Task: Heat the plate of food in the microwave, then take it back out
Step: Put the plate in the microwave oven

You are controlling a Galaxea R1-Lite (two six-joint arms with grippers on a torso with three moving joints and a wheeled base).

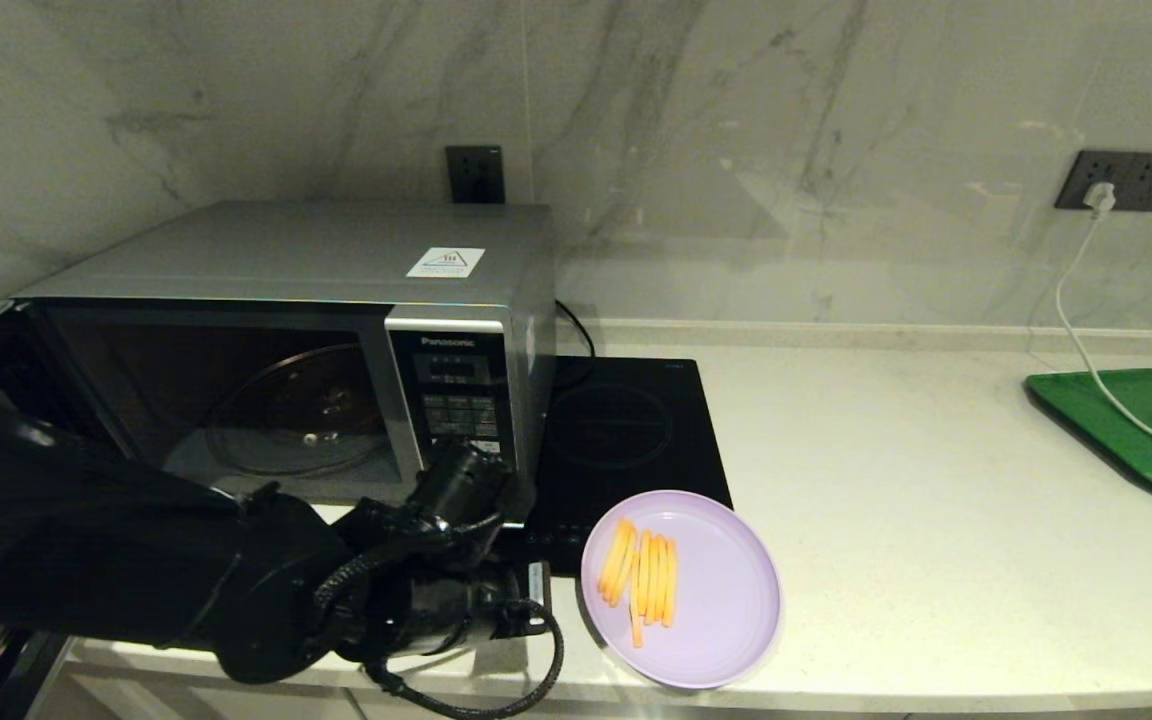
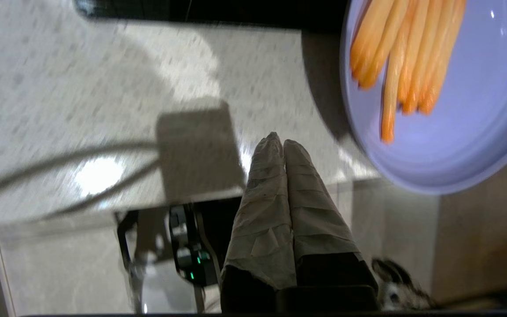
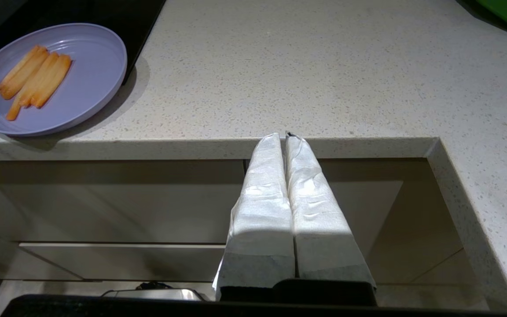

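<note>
We see the plate of food (image 1: 682,588) at the front edge of the counter (image 1: 936,500), its rim slightly overhanging, just in front of the black hob (image 1: 626,430) — a clumsy nudge from the side could tip it off. It is pale lilac with a raised rim, and the thin orange fries (image 1: 644,577) lie loose in a row left of centre, so any tilt on pickup would slide them.

The left gripper (image 2: 282,143) hangs near the counter's front edge just left of the plate, fingers pressed together, holding nothing; going in that way we'd expect it to push the plate, not grip the rim.

The microwave (image 1: 336,330) stands left of the hob, door swung open, glass turntable empty — a low carry could catch the plate on the cavity sill.

The right gripper (image 3: 285,137) sits parked above and just past the counter's front edge, fingers together, empty.
</note>
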